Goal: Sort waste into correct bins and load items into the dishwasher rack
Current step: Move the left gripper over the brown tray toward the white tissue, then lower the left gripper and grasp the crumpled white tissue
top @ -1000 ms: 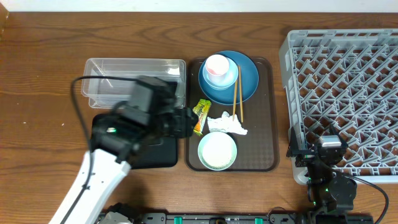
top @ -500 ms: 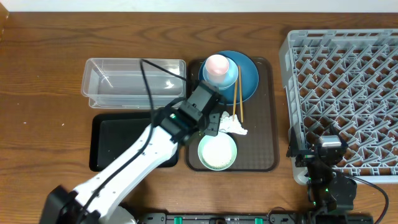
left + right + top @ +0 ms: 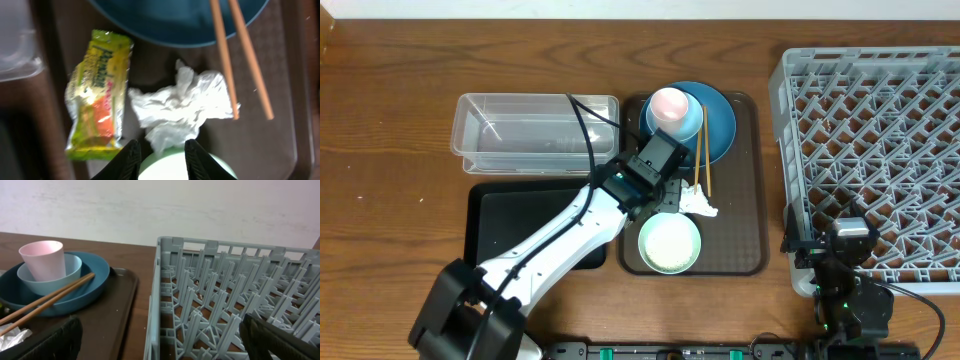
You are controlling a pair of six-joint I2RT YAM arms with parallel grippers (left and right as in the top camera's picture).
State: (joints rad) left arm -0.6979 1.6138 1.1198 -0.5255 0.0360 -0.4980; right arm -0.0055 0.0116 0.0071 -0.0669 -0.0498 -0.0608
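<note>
Your left pincer (image 3: 161,159) hangs open with nothing in it, just over the crumpled white tissue (image 3: 175,107) that lies on the brown tray (image 3: 280,142) between the yellow-green snack wrapper (image 3: 97,112) and the chopsticks (image 3: 235,65), so pinch its puffy middle, because it looks light, soft and squashy.
</note>
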